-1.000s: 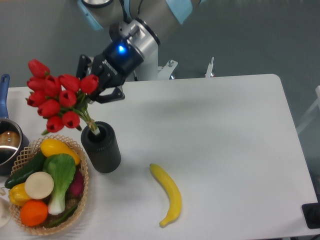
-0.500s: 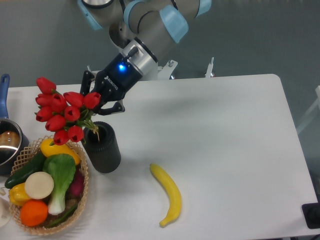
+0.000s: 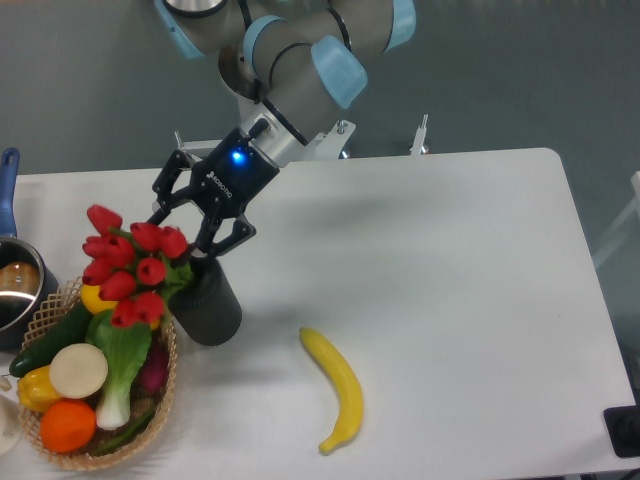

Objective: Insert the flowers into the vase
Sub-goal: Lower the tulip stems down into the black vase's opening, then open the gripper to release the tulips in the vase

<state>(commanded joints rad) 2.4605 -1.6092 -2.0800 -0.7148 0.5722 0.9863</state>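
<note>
The flowers point(image 3: 135, 262), a bunch of red tulip buds with green leaves, lean left over the basket with their stems down in the mouth of the dark ribbed vase point(image 3: 207, 305). The vase stands upright on the white table, left of centre. My gripper point(image 3: 190, 235) hangs just above the vase's mouth, right of the buds, its fingers around the stems and opening to let them go. The stems are mostly hidden by the buds and the fingers.
A wicker basket point(image 3: 168, 372) with bok choy point(image 3: 120, 352) and other vegetables and fruit touches the vase's left side. A yellow banana point(image 3: 336, 386) lies to the right of the vase. A blue-handled metal pot point(image 3: 14, 285) stands at the left edge.
My gripper has come down and a little towards the vase with the flowers. The buds have dropped from well above the vase to just beside its mouth, the stems going deeper in.
</note>
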